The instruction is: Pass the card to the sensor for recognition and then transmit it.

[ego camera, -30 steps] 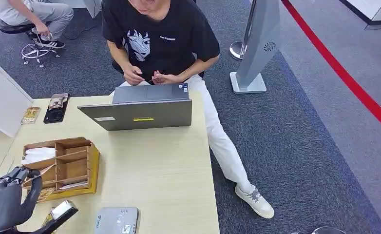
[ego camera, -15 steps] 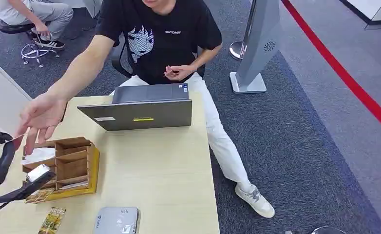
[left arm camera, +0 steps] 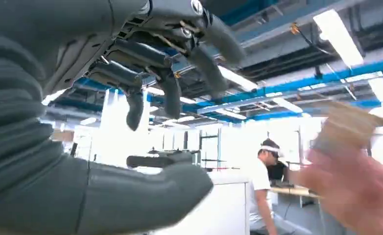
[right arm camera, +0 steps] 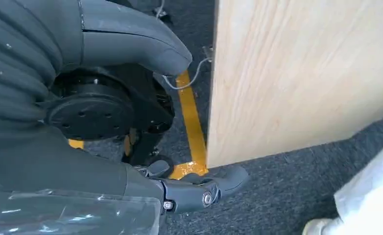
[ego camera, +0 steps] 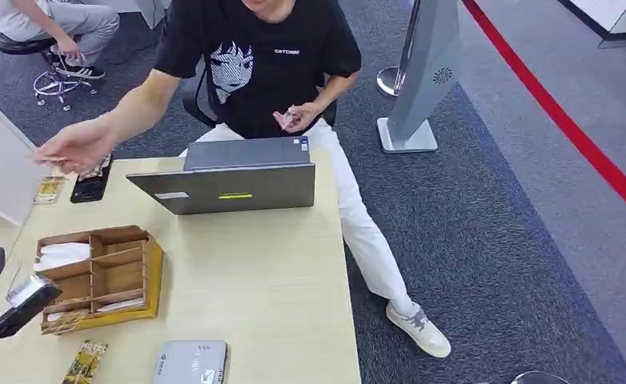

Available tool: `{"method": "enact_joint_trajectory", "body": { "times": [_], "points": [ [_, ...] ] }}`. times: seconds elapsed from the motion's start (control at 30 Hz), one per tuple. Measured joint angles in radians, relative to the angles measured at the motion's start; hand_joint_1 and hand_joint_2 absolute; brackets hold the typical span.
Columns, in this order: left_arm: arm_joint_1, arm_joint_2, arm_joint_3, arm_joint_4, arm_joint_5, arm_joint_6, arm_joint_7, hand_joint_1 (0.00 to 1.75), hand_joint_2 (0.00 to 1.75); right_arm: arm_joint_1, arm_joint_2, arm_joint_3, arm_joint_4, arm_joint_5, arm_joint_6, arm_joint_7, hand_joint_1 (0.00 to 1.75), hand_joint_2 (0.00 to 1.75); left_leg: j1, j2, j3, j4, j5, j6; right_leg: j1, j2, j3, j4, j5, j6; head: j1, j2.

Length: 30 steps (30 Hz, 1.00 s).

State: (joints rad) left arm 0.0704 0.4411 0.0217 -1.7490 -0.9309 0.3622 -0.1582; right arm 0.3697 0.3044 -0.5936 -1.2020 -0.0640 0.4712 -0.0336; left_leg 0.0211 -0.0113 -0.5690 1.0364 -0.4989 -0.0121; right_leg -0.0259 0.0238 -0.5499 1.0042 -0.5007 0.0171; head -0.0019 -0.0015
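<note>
At the lower left of the head view
Left arm: its dark forearm and a silver wrist part enter at the frame's left edge, beside the tray [ego camera: 154,276].
Left hand [left arm camera: 145,93]: in the left wrist view the palm faces a ceiling of lights and blue beams; the dark fingers [left arm camera: 170,93] hang spread and loosely curved, the thick thumb [left arm camera: 145,196] lies well apart from them, and nothing sits between them.
Right hand [right arm camera: 145,142]: in the right wrist view it hangs beside the table's edge, over dark carpet and a yellow floor line; thumb and a dark finger lie apart, with nothing held.
Card [left arm camera: 348,125]: a blurred tan card at the right of the left wrist view, pinched in the person's hand [left arm camera: 361,191], clear of the robot's fingers. In the head view that hand [ego camera: 76,146] is at the upper left, above the table's far corner; the card is too small to make out there.
Sensor [ego camera: 191,362]: a grey pad at the bottom edge of the head view, on the table [ego camera: 270,280].
Laptop [ego camera: 230,178]: at upper centre, in front of the seated person.
</note>
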Motion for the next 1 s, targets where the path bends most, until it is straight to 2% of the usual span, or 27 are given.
{"method": "enact_joint_trajectory", "body": {
  "times": [0.17,0.3,0.33,0.4,0.43,0.47,0.5,0.53,0.57,0.63,0.73,0.83,0.93,1.0],
  "points": [
    [0.142,-0.088,0.09,-0.107,0.174,0.137,-0.141,0.0,1.75,0.037,0.0,0.052,-0.016,-0.101,-0.082,0.005,0.0,1.75,0.0,0.0,0.0,0.0,-0.002,0.0,0.0,0.0,-0.001,0.0,-0.001,0.0,0.0,0.0],
    [0.258,-0.198,0.19,-0.219,0.356,0.147,-0.291,0.0,1.75,0.073,0.0,0.075,-0.059,-0.16,-0.091,0.033,0.0,1.75,0.0,0.0,-0.001,0.0,-0.002,0.0,0.0,0.0,0.0,-0.001,-0.001,0.0,0.0,0.0],
    [0.278,-0.232,0.221,-0.245,0.42,0.128,-0.337,0.44,1.75,0.08,0.0,0.079,-0.068,-0.174,-0.095,0.039,0.0,1.75,0.0,0.0,-0.001,0.0,-0.002,0.0,0.0,0.0,0.0,-0.001,-0.001,0.0,0.0,0.0],
    [0.3,-0.32,0.297,-0.29,0.559,0.052,-0.437,1.59,1.75,0.094,0.0,0.089,-0.085,-0.202,-0.102,0.042,0.0,1.75,0.0,0.0,-0.002,0.0,-0.002,0.0,0.0,-0.001,0.0,-0.001,-0.001,0.0,0.0,0.0],
    [0.3,-0.38,0.358,-0.311,0.638,-0.022,-0.472,1.75,1.75,0.102,0.0,0.094,-0.093,-0.22,-0.106,0.043,0.0,1.75,0.0,0.0,-0.001,0.0,-0.003,0.001,0.0,-0.001,0.0,-0.001,-0.001,0.0,0.0,0.0],
    [0.293,-0.441,0.427,-0.325,0.719,-0.113,-0.477,1.75,1.75,0.108,0.0,0.1,-0.1,-0.238,-0.111,0.043,0.07,1.75,0.0,0.0,-0.001,0.0,-0.003,0.001,0.0,-0.001,0.0,-0.001,-0.001,0.0,0.001,0.0],
    [0.282,-0.503,0.507,-0.335,0.788,-0.197,-0.479,1.75,1.75,0.112,0.0,0.106,-0.106,-0.251,-0.115,0.043,0.28,1.75,0.0,0.0,-0.001,0.0,-0.003,0.001,0.0,-0.001,0.0,-0.001,-0.001,0.0,0.001,0.0],
    [0.273,-0.553,0.581,-0.338,0.847,-0.252,-0.456,1.75,1.75,0.117,0.0,0.112,-0.112,-0.261,-0.115,0.043,1.75,1.75,0.0,0.0,-0.001,0.0,-0.003,0.001,0.0,-0.001,0.0,-0.001,-0.001,0.0,0.002,0.0],
    [0.27,-0.595,0.649,-0.337,0.91,-0.266,-0.421,1.75,1.75,0.12,0.0,0.117,-0.118,-0.268,-0.114,0.042,1.75,1.75,0.0,0.0,0.0,0.0,-0.003,0.001,0.0,0.0,0.0,-0.001,-0.001,0.0,0.001,0.0],
    [0.269,-0.646,0.731,-0.33,0.991,-0.241,-0.365,1.75,1.75,0.124,0.0,0.122,-0.124,-0.278,-0.113,0.039,1.75,1.75,0.0,0.0,0.0,0.0,-0.003,0.001,0.0,0.0,0.001,-0.001,-0.001,0.0,0.0,0.0],
    [0.275,-0.71,0.808,-0.275,1.084,-0.135,-0.296,1.75,1.75,0.125,0.0,0.126,-0.132,-0.289,-0.107,0.039,1.75,1.75,0.0,-0.001,0.001,0.0,-0.003,0.001,0.0,-0.002,0.0,-0.001,-0.002,0.0,0.0,0.0],
    [0.277,-0.745,0.834,-0.198,1.217,-0.074,-0.183,1.75,1.75,0.123,0.0,0.126,-0.134,-0.292,-0.084,0.042,1.75,1.75,0.0,-0.001,0.001,-0.001,-0.003,0.001,0.0,-0.002,0.002,-0.001,-0.002,0.0,-0.001,0.0],
    [0.28,-0.77,0.842,-0.093,1.311,-0.083,-0.062,1.75,1.75,0.113,0.0,0.117,-0.132,-0.27,-0.055,0.052,1.75,1.75,0.0,-0.001,0.001,-0.001,-0.003,0.001,0.0,-0.002,0.001,-0.001,-0.002,0.0,0.0,0.0],
    [0.284,-0.783,0.842,-0.018,1.335,-0.106,0.017,1.75,1.75,0.101,0.0,0.106,-0.128,-0.248,-0.037,0.053,1.75,1.75,0.0,-0.001,0.001,-0.001,-0.003,0.001,0.0,-0.002,0.001,-0.001,-0.002,0.0,0.0,0.0]
  ]
}}
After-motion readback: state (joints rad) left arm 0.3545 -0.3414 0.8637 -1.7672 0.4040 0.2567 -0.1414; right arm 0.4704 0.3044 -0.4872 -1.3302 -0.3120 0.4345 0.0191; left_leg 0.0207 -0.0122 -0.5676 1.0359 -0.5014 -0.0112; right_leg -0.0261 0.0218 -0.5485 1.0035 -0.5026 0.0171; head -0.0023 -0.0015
